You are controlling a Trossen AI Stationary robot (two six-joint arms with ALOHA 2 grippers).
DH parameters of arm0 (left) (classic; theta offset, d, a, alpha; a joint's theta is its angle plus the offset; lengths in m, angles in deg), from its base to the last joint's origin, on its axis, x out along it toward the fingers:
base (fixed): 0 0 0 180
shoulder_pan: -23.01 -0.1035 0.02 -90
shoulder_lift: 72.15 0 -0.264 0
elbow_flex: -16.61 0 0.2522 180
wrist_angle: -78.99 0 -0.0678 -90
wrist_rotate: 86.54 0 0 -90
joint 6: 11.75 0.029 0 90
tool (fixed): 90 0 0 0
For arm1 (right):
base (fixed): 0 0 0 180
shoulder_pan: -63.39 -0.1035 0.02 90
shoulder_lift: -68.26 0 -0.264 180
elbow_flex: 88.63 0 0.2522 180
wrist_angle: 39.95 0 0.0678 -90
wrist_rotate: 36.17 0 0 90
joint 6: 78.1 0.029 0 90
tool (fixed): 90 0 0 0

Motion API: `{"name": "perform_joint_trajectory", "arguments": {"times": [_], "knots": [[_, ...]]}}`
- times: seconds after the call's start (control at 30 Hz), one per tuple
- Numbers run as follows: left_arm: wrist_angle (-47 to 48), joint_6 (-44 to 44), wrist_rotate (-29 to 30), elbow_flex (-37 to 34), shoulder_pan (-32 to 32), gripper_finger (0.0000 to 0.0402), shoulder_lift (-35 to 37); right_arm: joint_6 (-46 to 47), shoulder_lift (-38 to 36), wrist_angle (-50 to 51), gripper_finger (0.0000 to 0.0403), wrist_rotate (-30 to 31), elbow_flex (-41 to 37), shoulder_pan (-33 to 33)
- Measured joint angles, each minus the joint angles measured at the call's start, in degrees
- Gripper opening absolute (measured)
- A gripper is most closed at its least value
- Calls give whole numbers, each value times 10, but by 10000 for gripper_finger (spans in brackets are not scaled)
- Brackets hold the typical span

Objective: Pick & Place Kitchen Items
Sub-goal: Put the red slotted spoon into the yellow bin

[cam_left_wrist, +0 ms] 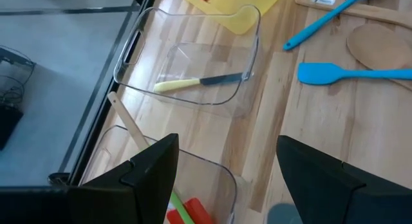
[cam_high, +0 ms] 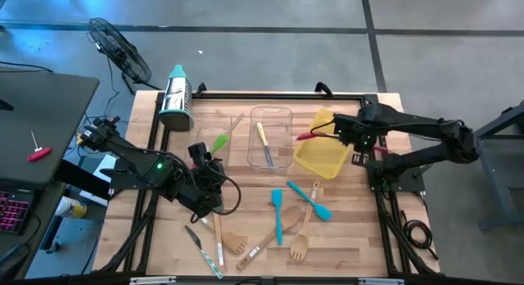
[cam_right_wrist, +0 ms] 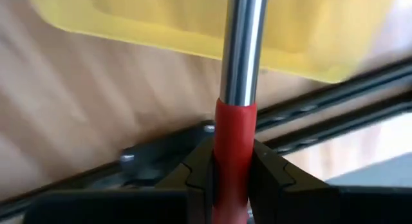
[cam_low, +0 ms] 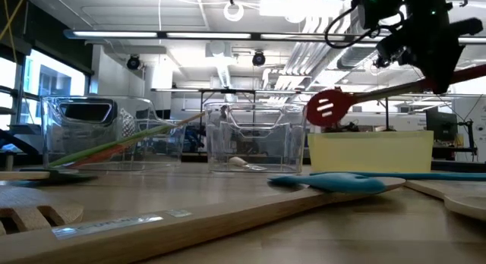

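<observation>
Right wrist view shows the right gripper [cam_right_wrist: 232,169] clamped on the red spoon's [cam_low: 328,108] stiff, light, slick handle above the yellow bin [cam_high: 321,156], while the left gripper [cam_left_wrist: 225,179] stands apart.

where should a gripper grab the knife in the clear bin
Take the knife by its pale yellow handle, coming straight down from above. It lies flat and alone on the floor of the clear bin, whose walls probably block any sideways approach.
</observation>
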Motion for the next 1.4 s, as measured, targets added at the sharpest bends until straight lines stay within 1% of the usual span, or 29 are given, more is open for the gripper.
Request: {"name": "perform_joint_trajectory", "arguments": {"times": [0.23, 0.33, 0.43, 0.57, 0.73, 0.9, 1.0, 1.07, 1.17, 1.27, 1.4], "knots": [[0, 0, 9, 0, 0, 255, 0, -67, -3, 1, 51, 108, 0, 7], [0, 0, 9, 0, 0, 255, 0, -90, -3, 1, 51, 134, 0, 7], [0, 0, 12, 0, 0, 255, 0, -100, -3, 0, 51, 136, -1, 6], [1, 1, 19, 0, 0, 255, 0, -104, -14, 1, 51, 137, -27, -18], [1, 24, 17, 0, -1, 255, 0, -100, -29, 0, 51, 114, -60, -39], [0, 30, 15, 0, -26, 255, 0, -117, -25, 1, 51, 115, -85, -42], [0, 31, -1, 0, -47, 255, 0, -127, -9, -1, 51, 126, -91, -42], [-8, 31, -17, -4, -60, 255, 0, -132, 2, 1, 51, 145, -91, -42], [-37, 50, -35, -34, -80, 255, 1, -147, 17, 0, 51, 169, -91, -42], [-61, 65, -45, -60, -92, 255, 0, -149, 28, 0, 51, 178, -91, -42], [-92, 84, -65, -79, -105, 255, 0, -137, 27, 1, 51, 190, -91, -42]]}}
